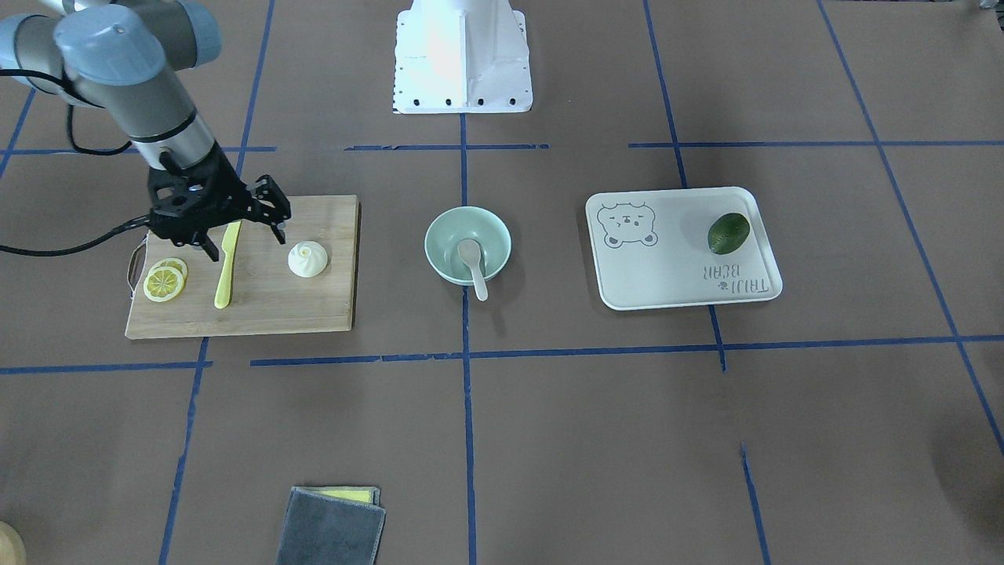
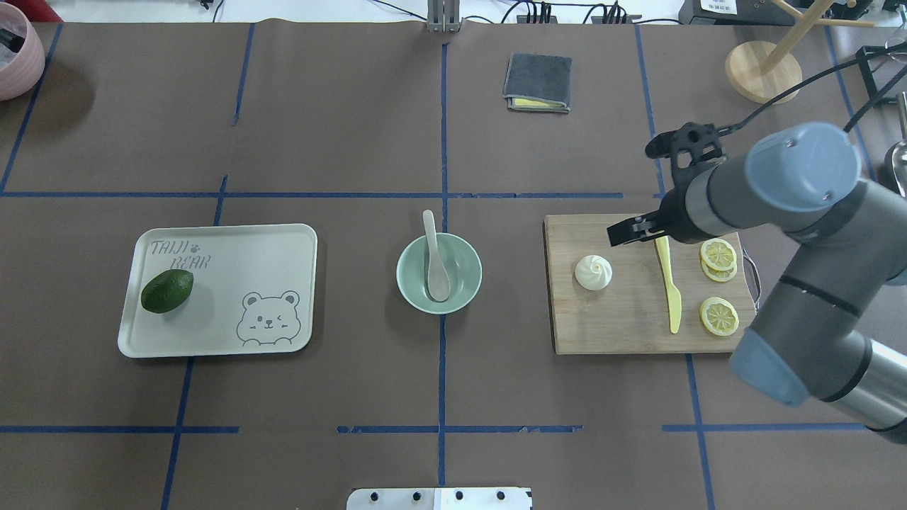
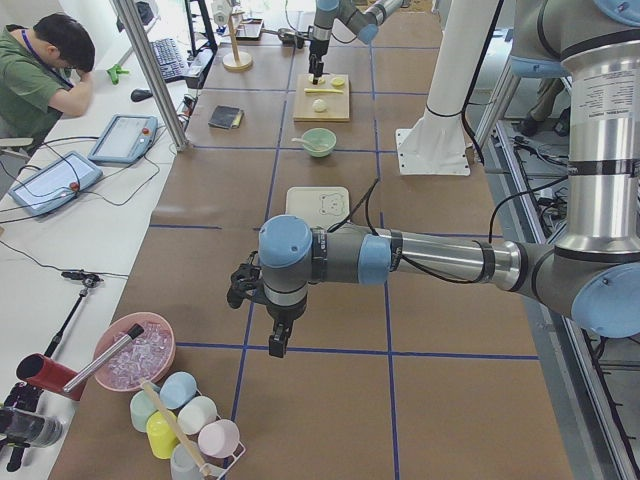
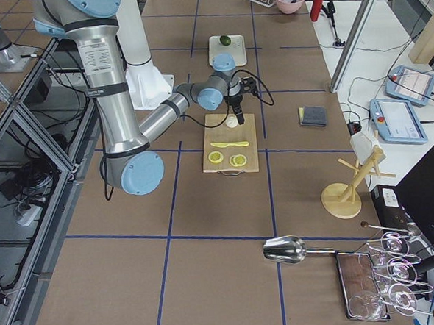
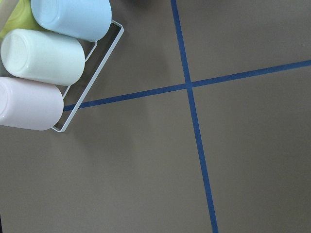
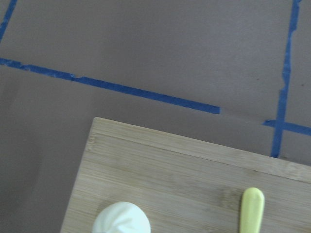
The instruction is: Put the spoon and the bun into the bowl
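Observation:
The pale spoon [image 1: 473, 264] lies in the mint-green bowl [image 1: 439, 259] at the table's middle, with its handle over the rim; both show in the overhead view, spoon [image 2: 434, 261] and bowl [image 2: 409, 285]. The white bun [image 1: 307, 259] sits on the wooden cutting board [image 1: 314, 310], as the overhead view [image 2: 593, 272] and the right wrist view [image 6: 122, 219] show. My right gripper [image 1: 245, 243] is open and empty above the board, between the knife and the bun. My left gripper [image 3: 262, 312] shows only in the exterior left view, far from the bowl; it is open.
A yellow plastic knife [image 1: 227, 267] and lemon slices [image 1: 165, 281] lie on the board. An off-white bear tray [image 1: 674, 275] holds a dark green fruit [image 1: 729, 233]. A grey cloth [image 1: 333, 527] lies near the front edge. Cups in a wire rack [image 5: 43, 58] are under the left wrist.

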